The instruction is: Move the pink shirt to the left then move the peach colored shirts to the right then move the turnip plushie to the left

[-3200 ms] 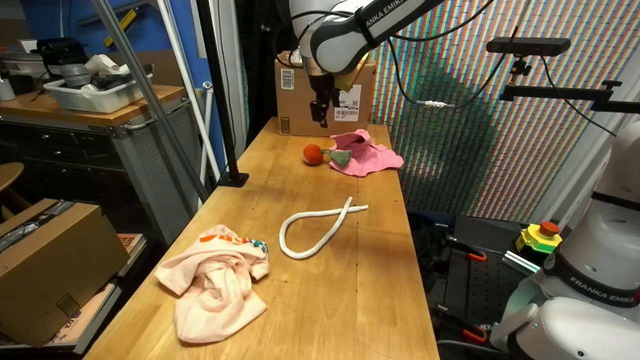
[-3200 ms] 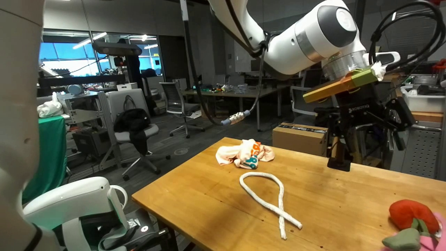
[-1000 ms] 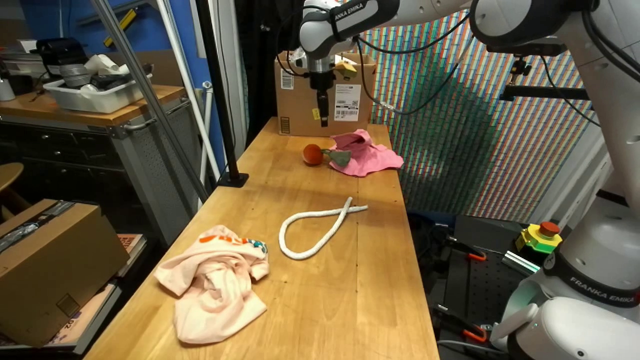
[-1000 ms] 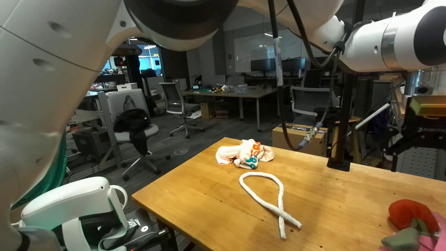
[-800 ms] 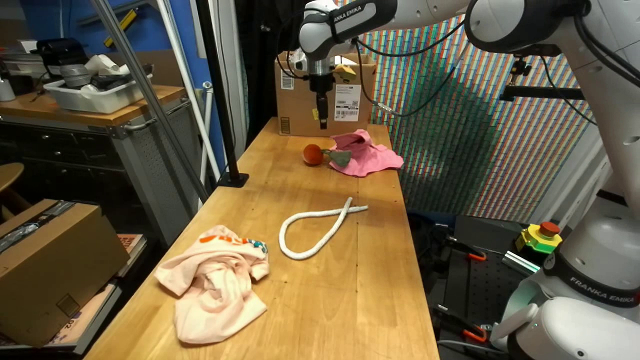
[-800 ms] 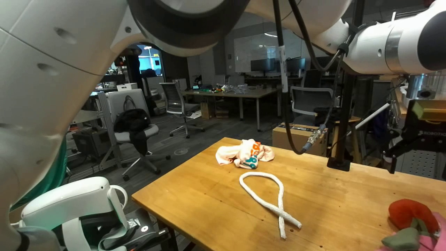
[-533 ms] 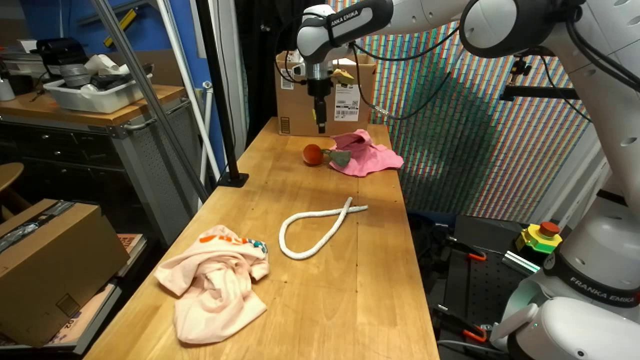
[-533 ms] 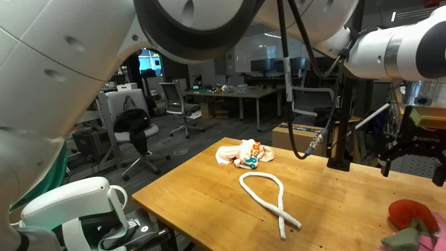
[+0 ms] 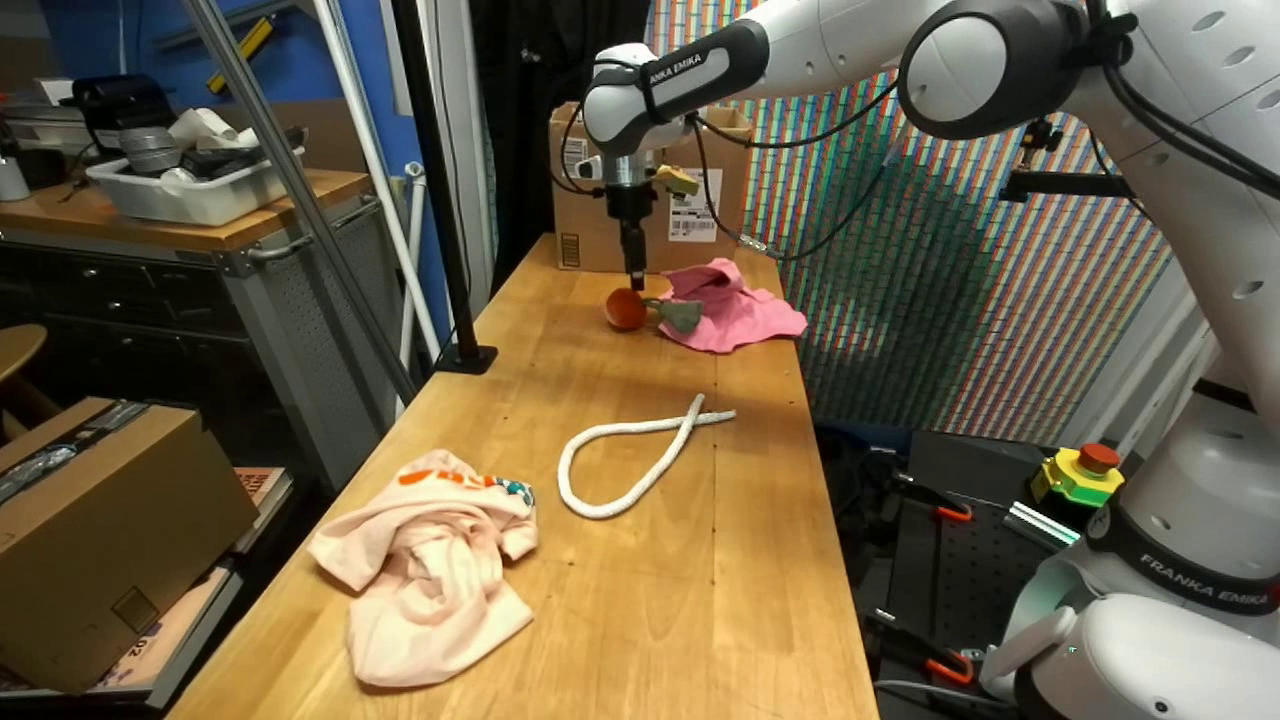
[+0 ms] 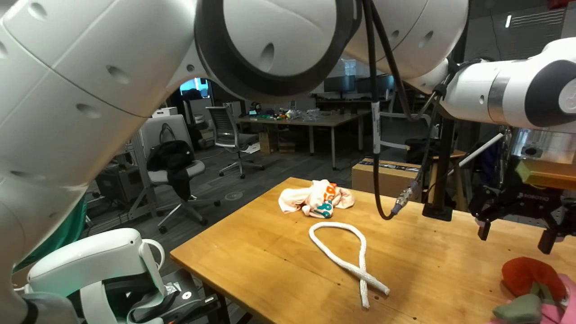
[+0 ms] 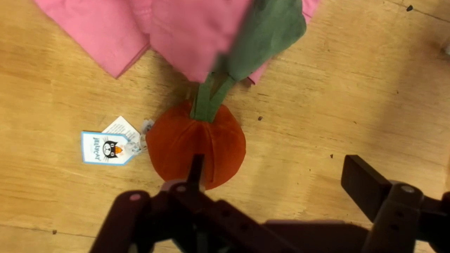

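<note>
Wrist view: the gripper point(image 11: 274, 166) points down, its jaws spread wide apart and holding nothing — one fingertip in front of the orange body of the turnip plushie point(image 11: 197, 137), the other well out to the side, over the wooden table point(image 11: 299, 119). The plushie lies on the table with its green leaves touching the rumpled pink shirt point(image 11: 168, 38), and a white tag point(image 11: 102, 149) with a cat's face lies beside it. Both exterior views show a crumpled peach shirt point(image 9: 430, 580) well apart from these — and a white rope point(image 10: 363, 272), crossed into a loop, between.
</note>
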Robot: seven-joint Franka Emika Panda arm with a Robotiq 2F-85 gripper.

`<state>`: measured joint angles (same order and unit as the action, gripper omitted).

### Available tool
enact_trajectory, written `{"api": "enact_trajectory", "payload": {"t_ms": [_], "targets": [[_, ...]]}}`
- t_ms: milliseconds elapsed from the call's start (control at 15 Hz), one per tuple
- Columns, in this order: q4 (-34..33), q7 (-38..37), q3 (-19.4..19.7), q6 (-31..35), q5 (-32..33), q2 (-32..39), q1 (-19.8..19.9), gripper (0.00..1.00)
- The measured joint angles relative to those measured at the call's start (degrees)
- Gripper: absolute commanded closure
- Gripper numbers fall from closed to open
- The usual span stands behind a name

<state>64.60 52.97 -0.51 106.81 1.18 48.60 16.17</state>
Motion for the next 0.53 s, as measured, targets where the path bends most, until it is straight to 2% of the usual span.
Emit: {"api": "enact_trajectory", "payload": {"t_ms": [533], "targets": [[-1.69,-0.13,0.35,0.86,1.10,3.95,-0.80,0.00]]}}
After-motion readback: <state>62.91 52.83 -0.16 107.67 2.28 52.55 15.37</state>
